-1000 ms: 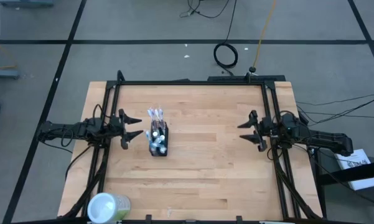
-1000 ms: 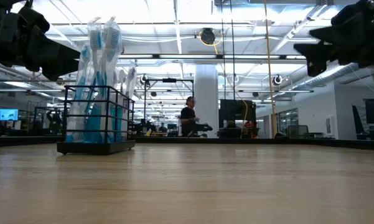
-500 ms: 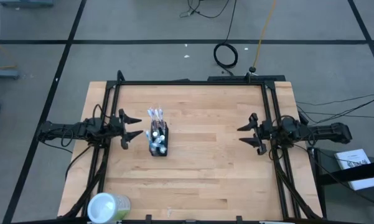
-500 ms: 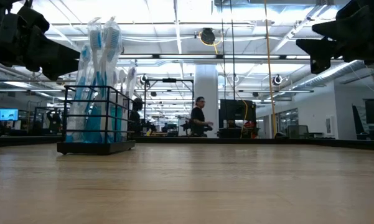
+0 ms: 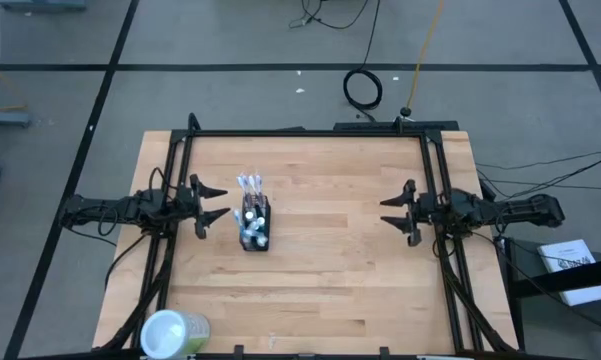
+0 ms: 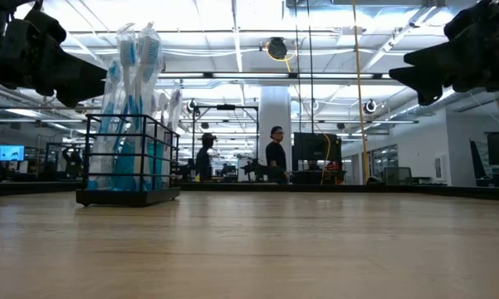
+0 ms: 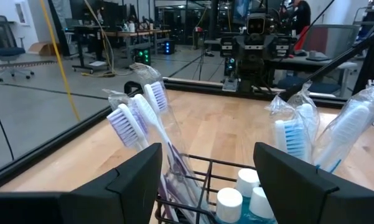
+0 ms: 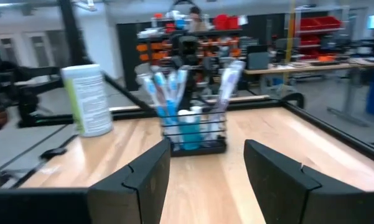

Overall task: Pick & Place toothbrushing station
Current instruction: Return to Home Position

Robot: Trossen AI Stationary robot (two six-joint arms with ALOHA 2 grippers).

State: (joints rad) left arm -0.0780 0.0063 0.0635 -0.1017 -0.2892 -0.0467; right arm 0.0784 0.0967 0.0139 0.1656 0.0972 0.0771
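Black mesh holder (image 5: 255, 224) on the wooden surface (image 5: 330, 280); its toothbrushes (image 6: 131, 91) blur inside plastic wrappers. Left end effector (image 5: 216, 203) just beside it, released; right end effector (image 5: 392, 213) well apart, released.

Grey floor (image 5: 230, 40) with dark tape lines; coiled black cable (image 5: 362, 90) lying past the bench (image 5: 320, 270) far edge. Open hall: white pillar (image 6: 275, 116), ceiling strip lights (image 6: 232, 33), red storage bins (image 8: 320, 25). I count two people (image 6: 275, 154) standing far back.

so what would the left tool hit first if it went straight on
The left tool would probably meet the wrapped toothbrushes in the small black mesh holder first; exact height is unclear.
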